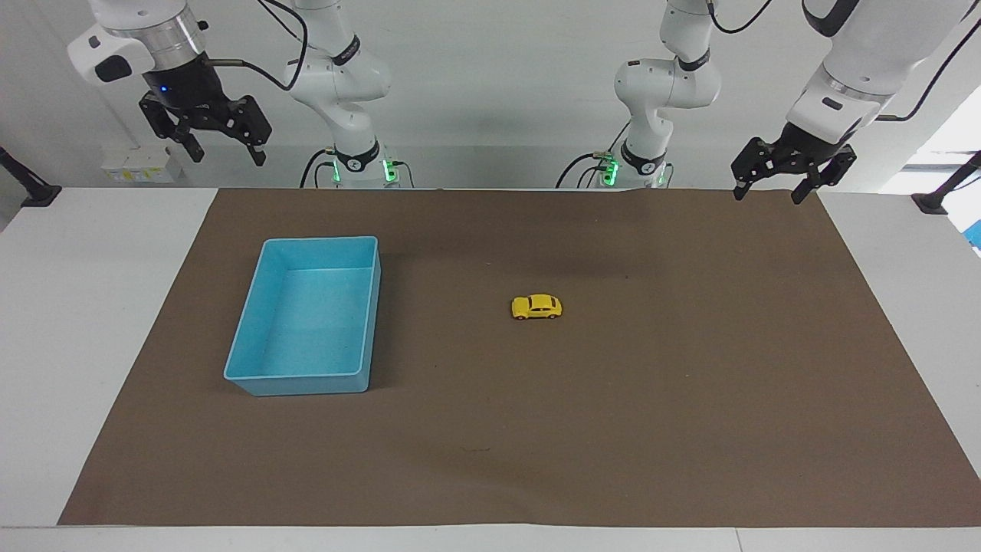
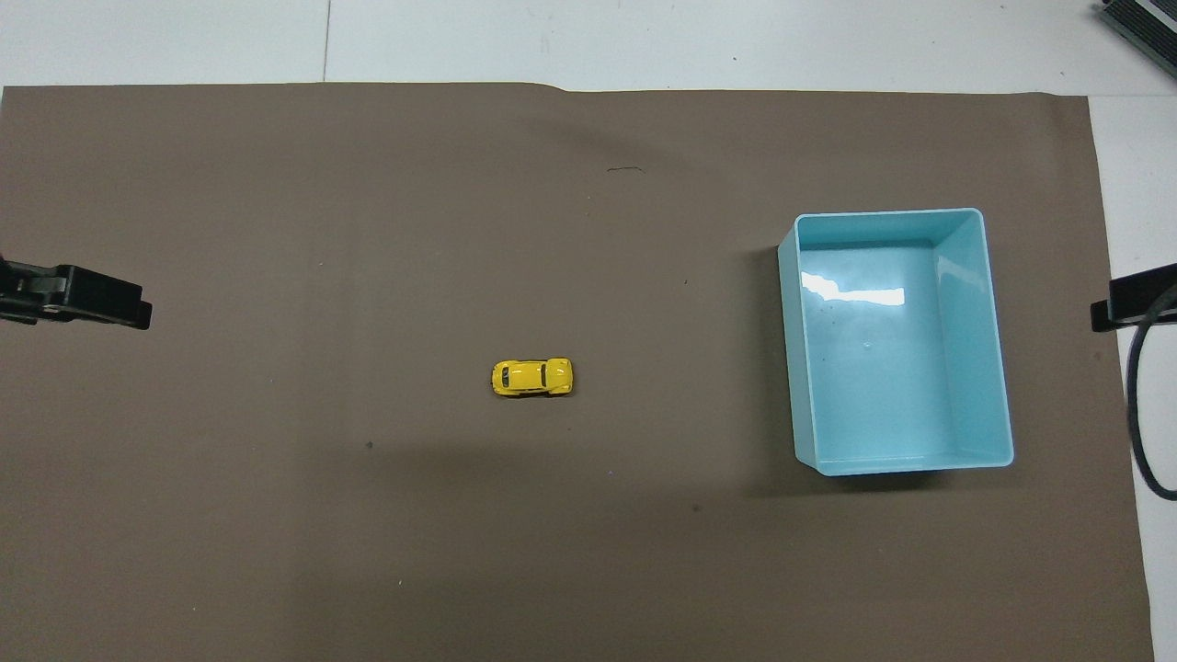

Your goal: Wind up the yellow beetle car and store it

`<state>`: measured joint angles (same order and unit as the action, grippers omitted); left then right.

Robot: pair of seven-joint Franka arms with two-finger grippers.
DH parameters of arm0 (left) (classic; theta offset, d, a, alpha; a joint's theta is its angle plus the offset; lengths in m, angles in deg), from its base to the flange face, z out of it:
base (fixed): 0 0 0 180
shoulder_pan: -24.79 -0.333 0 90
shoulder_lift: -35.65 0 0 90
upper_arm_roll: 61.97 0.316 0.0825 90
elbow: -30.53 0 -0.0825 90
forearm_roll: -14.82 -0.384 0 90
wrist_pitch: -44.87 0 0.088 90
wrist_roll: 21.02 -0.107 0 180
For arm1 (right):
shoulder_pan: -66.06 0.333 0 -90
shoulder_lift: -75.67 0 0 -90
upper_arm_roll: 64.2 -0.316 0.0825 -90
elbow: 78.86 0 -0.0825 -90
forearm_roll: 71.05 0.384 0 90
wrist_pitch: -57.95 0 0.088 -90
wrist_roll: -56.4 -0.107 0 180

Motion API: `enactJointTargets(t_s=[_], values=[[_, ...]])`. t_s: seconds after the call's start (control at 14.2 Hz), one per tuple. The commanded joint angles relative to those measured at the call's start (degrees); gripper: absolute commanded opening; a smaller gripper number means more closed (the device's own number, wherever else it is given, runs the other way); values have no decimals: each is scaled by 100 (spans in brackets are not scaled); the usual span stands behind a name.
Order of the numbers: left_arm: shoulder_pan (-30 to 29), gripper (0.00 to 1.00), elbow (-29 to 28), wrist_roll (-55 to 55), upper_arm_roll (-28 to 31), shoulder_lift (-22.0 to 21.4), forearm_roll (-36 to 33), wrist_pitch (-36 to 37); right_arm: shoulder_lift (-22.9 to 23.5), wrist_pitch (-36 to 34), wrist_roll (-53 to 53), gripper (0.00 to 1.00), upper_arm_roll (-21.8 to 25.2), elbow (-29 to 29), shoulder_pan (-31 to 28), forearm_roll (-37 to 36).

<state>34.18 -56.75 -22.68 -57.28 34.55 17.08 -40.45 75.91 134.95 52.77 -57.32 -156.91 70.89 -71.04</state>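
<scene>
**First reach for the car: nothing touched yet**

I have both arms parked high at their own ends of the counter (image 1: 115,322), so the step in hand, as I judge it, is the opening grab. The left gripper (image 1: 793,180) hangs over the brown mat's (image 1: 690,399) edge by its base with its fingers released and spread. The right gripper (image 1: 218,142) hangs above the counter's other end, its fingers spread too, holding nothing.

The yellow car (image 1: 536,307) sits on its wheels on the mat, well below and apart from both pairs of fingers, roughly between them and somewhat closer to the left pair. Its long axis runs along the line from one gripper toward the other. The blue tray (image 1: 264,314) lies below the right fingers, toward that arm's end, with nothing in it.

I would bring the left gripper down over the car and turn the wrist so the fingers close across its narrow body, on the doors, not nose to tail. The shell is rounded and looks slick, so I would grip low, near the wheels, to stop it squirting out. For winding, I expect to press it lightly to the mat and drag it backward along its own axis; too much lift and the wheels will not turn. I cannot tell from here which end is the front, so I would check that before pulling.
</scene>
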Motion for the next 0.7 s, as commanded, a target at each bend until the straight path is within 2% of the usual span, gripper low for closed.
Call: enactJointTargets(t_s=[0.0, 0.63], values=[[-121, 100, -61, -149, -56, -84, -103, 103, -103, 96, 3, 100, -21, -105, -60, 113], [-122, 100, -255, -247, -64, -137, -103, 59, -103, 96, 3, 100, -21, -105, -60, 113]])
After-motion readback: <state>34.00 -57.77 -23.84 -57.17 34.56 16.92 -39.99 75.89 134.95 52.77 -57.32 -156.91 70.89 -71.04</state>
